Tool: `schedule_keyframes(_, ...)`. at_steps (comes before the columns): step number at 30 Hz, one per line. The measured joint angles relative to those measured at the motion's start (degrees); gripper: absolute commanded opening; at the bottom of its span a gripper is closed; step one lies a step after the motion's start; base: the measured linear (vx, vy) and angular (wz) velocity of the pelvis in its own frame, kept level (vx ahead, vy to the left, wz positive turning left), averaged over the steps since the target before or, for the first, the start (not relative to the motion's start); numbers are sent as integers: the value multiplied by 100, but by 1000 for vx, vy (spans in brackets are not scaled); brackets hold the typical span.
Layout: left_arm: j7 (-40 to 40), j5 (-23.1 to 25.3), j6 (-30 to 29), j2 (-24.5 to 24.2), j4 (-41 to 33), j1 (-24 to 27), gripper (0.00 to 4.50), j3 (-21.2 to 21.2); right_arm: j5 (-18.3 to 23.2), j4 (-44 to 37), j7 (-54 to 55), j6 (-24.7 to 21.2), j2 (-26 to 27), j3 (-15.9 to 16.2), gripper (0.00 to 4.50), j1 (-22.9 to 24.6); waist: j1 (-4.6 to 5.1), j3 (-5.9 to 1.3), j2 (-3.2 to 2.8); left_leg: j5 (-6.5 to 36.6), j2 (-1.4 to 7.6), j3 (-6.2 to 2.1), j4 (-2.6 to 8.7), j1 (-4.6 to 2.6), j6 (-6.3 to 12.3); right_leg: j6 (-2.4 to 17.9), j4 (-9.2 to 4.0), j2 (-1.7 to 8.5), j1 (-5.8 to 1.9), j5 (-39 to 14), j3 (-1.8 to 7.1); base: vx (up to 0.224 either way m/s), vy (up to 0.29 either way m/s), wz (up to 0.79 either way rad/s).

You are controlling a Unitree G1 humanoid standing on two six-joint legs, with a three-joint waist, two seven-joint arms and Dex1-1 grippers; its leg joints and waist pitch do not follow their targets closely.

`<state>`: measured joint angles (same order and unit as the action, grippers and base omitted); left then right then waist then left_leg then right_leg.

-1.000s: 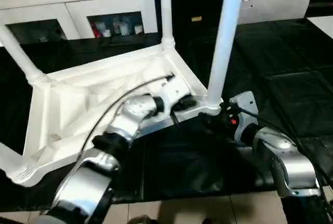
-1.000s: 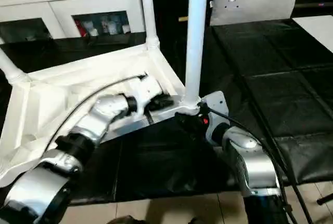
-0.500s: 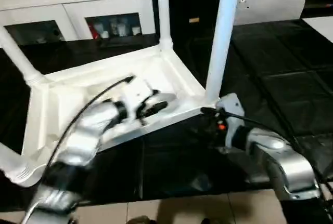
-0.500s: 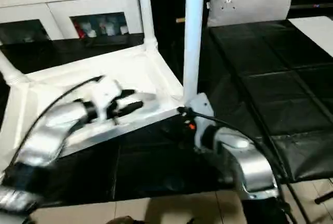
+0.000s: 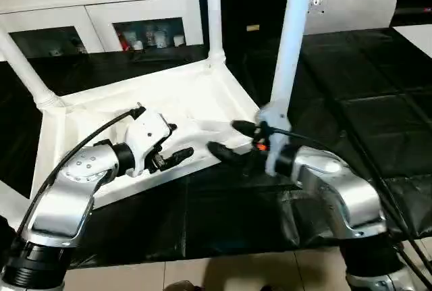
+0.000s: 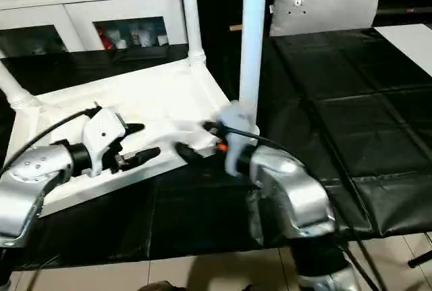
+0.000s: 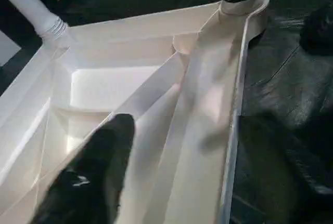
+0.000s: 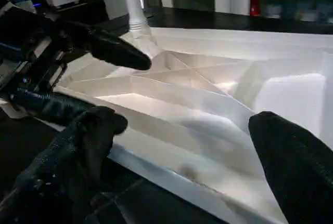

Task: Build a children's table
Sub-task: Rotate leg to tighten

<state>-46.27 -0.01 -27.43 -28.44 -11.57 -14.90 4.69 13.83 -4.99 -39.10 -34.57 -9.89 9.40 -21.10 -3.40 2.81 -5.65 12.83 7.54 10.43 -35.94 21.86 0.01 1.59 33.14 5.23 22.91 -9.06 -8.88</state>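
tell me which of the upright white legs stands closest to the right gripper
The leg in the near right corner socket, rising just behind the right gripper; the other legs stand at farther corners.

Tabletop point(image 5: 196, 95) upturned; grippers point(image 5: 172, 144) point(image 5: 226, 139) spread

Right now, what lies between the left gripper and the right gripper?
In the left eye view, the upturned tabletop's underside lies between the left gripper and the right gripper; nothing else lies there.

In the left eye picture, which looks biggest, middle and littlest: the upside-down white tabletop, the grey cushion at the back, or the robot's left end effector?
1. Tabletop, biggest.
2. Grey cushion, though it sits farther away.
3. Left end effector, littlest.
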Motion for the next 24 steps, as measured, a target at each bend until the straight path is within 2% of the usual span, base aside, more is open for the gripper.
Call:
schedule_keyframes(1,23,-12,-40,-27,-39,42,394,1,0,79,14,50,41,0,450,-26,6,0,0,0,0,0,0,0,0,0,0,-1,1,0,2,0,0,0)
schedule_keyframes(4,31,-16,-171,-95,-163,161,408,35,-23,290,70,224,138,11,450,-178,11,0,0,-1,0,0,1,3,-2,5,4,-2,6,3,2,0,0,0)
schedule_keyframes(5,24,-10,-209,-160,-211,193,436,45,-72,410,115,383,171,14,450,-275,17,0,0,-3,0,0,2,2,-5,5,7,-4,8,3,2,0,0,0)
schedule_keyframes(7,-7,-9,-274,-279,-266,216,446,73,-123,672,200,597,282,2,450,-491,38,0,0,-6,0,0,3,1,-10,8,10,-5,10,4,4,0,0,0)
schedule_keyframes(11,-255,-47,-463,-553,-514,334,449,154,-318,1202,438,1072,430,10,450,-823,36,-1,2,-8,0,-1,3,-4,-13,10,11,-6,9,6,7,0,0,0)
schedule_keyframes(17,-542,-182,-737,-850,-673,518,449,276,-333,2033,631,1255,621,-48,450,-1127,35,-2,3,-8,0,0,2,-6,-13,44,14,-6,9,26,8,0,0,0)
schedule_keyframes(20,-425,66,-701,-937,-535,515,449,469,-492,2754,884,1562,649,-125,450,-1479,42,-1,2,-11,0,0,3,-10,-18,44,16,-6,8,26,8,0,0,0)
schedule_keyframes(24,-201,456,-495,-1075,-64,533,449,691,-667,3199,1034,1913,646,-158,450,-1547,58,-1,-1,-12,0,-1,3,-11,-20,44,16,-8,6,26,8,0,0,0)
